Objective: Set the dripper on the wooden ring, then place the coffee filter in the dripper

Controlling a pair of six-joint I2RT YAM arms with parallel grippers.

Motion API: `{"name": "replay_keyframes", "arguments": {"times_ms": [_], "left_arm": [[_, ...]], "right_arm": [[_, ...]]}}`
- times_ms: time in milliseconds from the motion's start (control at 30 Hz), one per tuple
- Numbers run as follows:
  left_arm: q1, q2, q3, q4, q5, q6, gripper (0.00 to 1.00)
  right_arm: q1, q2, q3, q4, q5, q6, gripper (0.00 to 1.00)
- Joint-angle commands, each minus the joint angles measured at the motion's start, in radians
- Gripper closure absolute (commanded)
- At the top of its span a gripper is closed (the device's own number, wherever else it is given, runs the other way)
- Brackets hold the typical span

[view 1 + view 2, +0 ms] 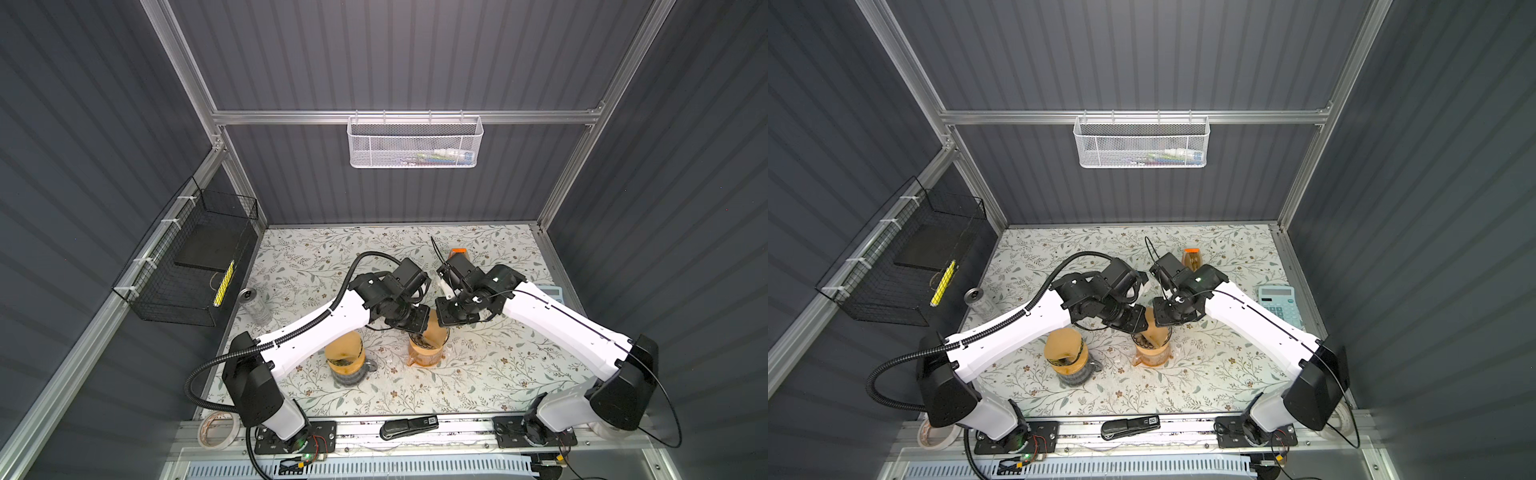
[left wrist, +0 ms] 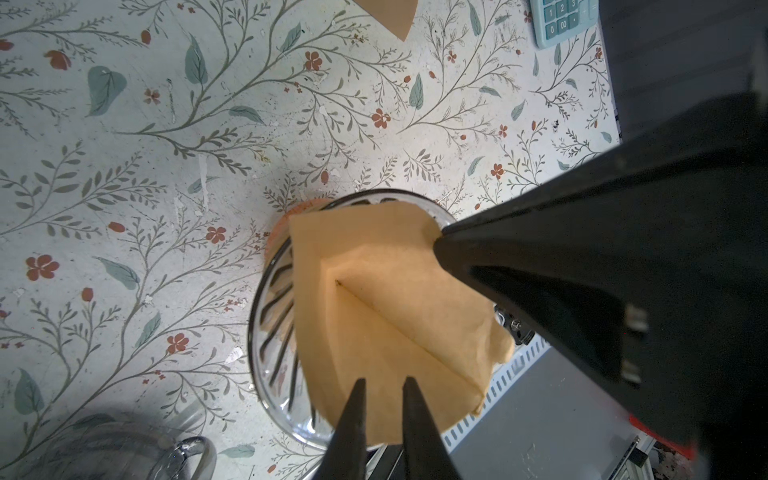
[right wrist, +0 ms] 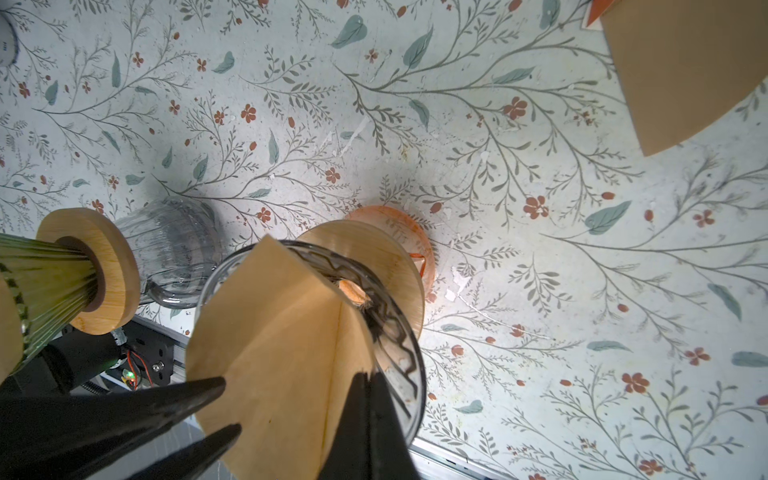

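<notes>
The filter (image 2: 395, 291) is tan paper. The dripper (image 2: 274, 332) is clear glass with dark ribs, its collar (image 3: 401, 266) pale wood, the base (image 3: 390, 220) tinted orange. The table (image 2: 166, 166) is off-white with grey-green sprigs, teal leaves and small red flowers. The calculator (image 1: 1277, 305) is pale blue, the arms (image 1: 316, 328) white and black, the walls (image 1: 415, 54) dark grey and striped.

On the bench (image 1: 478, 374), near its middle, you are seeing the dripper (image 2: 270, 345) standing with the coffee filter (image 2: 374, 299) sitting in it. The left end effector (image 2: 384, 380) and right end effector (image 3: 369, 376) are hanging over it from either side. Just left, a second dripper (image 3: 54, 270) is standing, and farther left a jar (image 1: 255, 305). Behind, a stack of filters (image 3: 685, 70) is lying. A calculator (image 1: 1279, 305) is resting at the right edge. In front, a stapler (image 1: 409, 427) is lying on the front rail (image 1: 457, 428), with a tape roll (image 1: 218, 430) to its left.
</notes>
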Motion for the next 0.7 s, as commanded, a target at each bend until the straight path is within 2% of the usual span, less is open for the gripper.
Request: {"name": "replay_keyframes", "arguments": {"times_ms": [0,667], "left_arm": [[-0.001,-0.026,-0.022,0.011,-0.018,-0.007,0.82],[-0.001,-0.031,-0.085,0.037,-0.053,-0.003,0.84]], "right_arm": [[0.007,0.018,0.019,-0.026,0.029,-0.014,0.97],[0.010,0.058,0.048,-0.013,0.072,-0.026,0.98]]}}
